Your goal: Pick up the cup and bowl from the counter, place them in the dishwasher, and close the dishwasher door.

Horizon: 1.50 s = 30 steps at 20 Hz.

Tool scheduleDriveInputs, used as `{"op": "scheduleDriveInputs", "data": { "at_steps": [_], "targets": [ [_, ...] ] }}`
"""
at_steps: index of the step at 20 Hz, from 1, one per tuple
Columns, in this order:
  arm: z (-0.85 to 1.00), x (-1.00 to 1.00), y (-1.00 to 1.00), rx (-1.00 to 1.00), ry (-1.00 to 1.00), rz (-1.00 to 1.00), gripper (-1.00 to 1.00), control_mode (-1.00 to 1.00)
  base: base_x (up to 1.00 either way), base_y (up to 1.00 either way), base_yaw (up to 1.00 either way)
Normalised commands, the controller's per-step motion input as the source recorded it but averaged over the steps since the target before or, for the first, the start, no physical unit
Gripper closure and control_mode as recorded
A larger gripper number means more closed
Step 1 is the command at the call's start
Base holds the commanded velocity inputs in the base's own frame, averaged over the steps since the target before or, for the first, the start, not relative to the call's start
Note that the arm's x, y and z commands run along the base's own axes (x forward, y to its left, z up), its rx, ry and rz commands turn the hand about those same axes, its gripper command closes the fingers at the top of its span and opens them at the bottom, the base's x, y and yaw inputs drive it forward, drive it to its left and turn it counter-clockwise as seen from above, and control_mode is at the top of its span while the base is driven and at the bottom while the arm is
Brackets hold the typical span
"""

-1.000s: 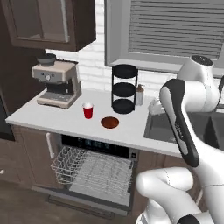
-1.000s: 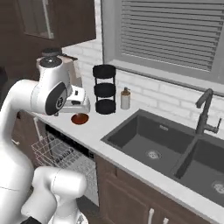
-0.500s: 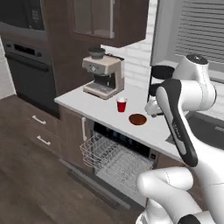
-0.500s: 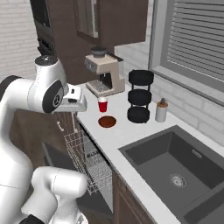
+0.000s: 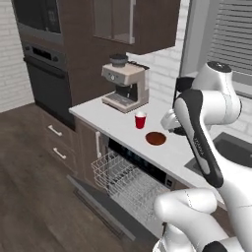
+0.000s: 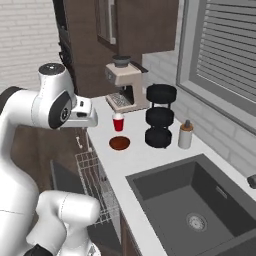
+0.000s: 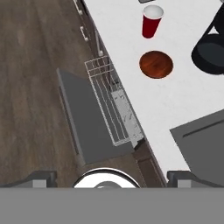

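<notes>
The red cup (image 5: pixel 141 119) (image 6: pixel 118 122) (image 7: pixel 151 22) stands upright on the light counter (image 5: pixel 108 115) (image 6: pixel 150 165) (image 7: pixel 175 100). Just beside it lies the reddish-brown bowl (image 5: pixel 156 139) (image 6: pixel 119 143) (image 7: pixel 156 64). Below the counter the dishwasher is open, its wire rack (image 5: pixel 123 182) (image 6: pixel 92 175) (image 7: pixel 114 109) pulled out over the lowered dishwasher door (image 5: pixel 98 204) (image 6: pixel 57 175) (image 7: pixel 87 118). My gripper (image 6: pixel 85 125) (image 7: pixel 114 179) hangs high above the door and rack, open and empty, well short of the cup and bowl.
A coffee machine (image 5: pixel 125 86) (image 6: pixel 125 87) stands at the counter's far end. A black tiered rack (image 6: pixel 160 121) (image 7: pixel 212 43) and a beige bottle (image 6: pixel 185 134) sit by the wall. The sink (image 6: pixel 195 200) (image 7: pixel 201 135) lies near me. A wall oven (image 5: pixel 42 69) is on the left.
The whole picture has shifted: the base has driven and turned, so counter and dishwasher now sit at a different angle. Cup and bowl keep their places. The gripper stays open.
</notes>
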Motion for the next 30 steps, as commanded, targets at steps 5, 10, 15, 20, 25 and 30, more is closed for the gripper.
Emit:
{"op": "scheduleDriveInputs", "data": {
  "at_steps": [5, 10, 15, 20, 25, 30],
  "targets": [
    [0.0, 0.0, 0.0, 0.0, 0.0, 0.0, -1.0, 1.0, 0.25, -0.3, 0.24],
    [0.0, 0.0, 0.0, 0.0, 0.0, 0.0, -1.0, 1.0, 0.44, -0.06, 0.17],
    [-0.38, 0.96, -0.01, 0.0, 0.01, 0.04, -1.0, -1.0, 0.0, 0.0, 0.0],
    [-0.42, 0.98, -0.16, 0.0, 0.0, 0.0, -1.0, -1.0, 0.0, 0.0, 0.0],
    [-0.17, 0.89, -0.02, 0.0, 0.0, -0.13, -1.0, -1.0, 0.0, 0.0, 0.0],
    [-0.14, 0.87, -0.36, 0.0, 0.09, -0.24, -1.0, -1.0, 0.0, 0.0, 0.0]
  ]
}}
